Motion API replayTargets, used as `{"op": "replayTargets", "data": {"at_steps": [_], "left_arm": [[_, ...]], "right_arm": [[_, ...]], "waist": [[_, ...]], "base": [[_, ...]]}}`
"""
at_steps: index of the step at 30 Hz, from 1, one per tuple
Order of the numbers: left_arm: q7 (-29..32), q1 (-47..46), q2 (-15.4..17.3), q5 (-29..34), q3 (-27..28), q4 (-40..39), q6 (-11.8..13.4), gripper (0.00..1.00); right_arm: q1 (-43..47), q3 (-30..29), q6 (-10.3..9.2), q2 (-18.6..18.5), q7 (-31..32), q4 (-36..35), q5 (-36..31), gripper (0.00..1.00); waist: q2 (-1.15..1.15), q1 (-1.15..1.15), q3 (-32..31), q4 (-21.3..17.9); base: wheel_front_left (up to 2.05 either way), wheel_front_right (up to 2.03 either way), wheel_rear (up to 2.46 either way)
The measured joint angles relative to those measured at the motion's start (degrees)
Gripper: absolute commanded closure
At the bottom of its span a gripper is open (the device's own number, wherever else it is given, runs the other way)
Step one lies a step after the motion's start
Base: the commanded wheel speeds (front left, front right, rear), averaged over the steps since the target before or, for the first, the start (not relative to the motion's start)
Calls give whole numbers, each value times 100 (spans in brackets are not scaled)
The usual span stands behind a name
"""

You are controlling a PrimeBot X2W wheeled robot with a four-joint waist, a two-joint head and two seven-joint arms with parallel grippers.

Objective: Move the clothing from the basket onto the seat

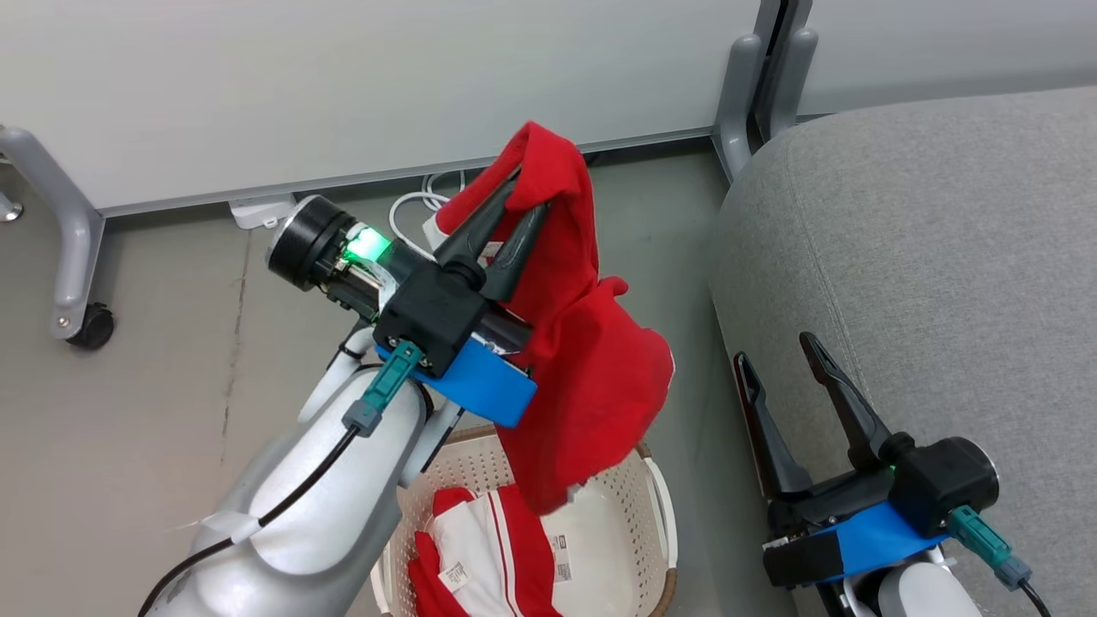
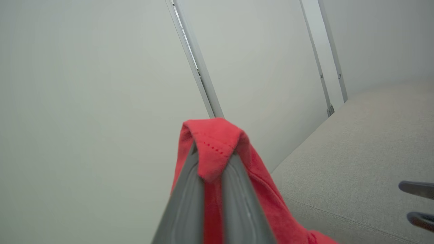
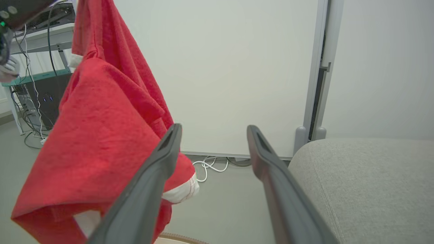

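I see seat [image 1: 926, 257] right of basket [image 1: 662, 506]. Red garment [image 1: 591, 377] hangs above basket, pinched tight in left gripper [image 1: 529, 195]. Second garment [image 1: 488, 548] lies inside basket. Right gripper [image 1: 774, 349] right of basket, fingers spread wide, holding nothing.

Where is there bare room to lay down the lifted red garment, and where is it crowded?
The seat is bare grey fabric from the partition post to the right pincer. Crowded: the basket, its left half holding another red garment.
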Motion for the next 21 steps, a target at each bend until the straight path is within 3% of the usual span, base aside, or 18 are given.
{"op": "replayTargets", "data": {"at_steps": [7, 14, 21], "left_arm": [[1, -15, -19, 107, 77, -123, -83, 100], [1, 38, -93, 192, 33, -48, -175, 100], [0, 71, -223, 246, -21, 15, -246, 100]], "right_arm": [[65, 58, 0, -1, 0, -133, 38, 0], [-90, 593, 0, 0, -1, -455, -115, 0], [-612, 1024, 1, -179, 0, -202, -363, 0]], "waist": [[0, 0, -136, -17], [0, 0, -213, 1], [0, 0, -298, 85]], "base": [[0, 0, 0], [0, 0, 0], [0, 0, 0]]}}
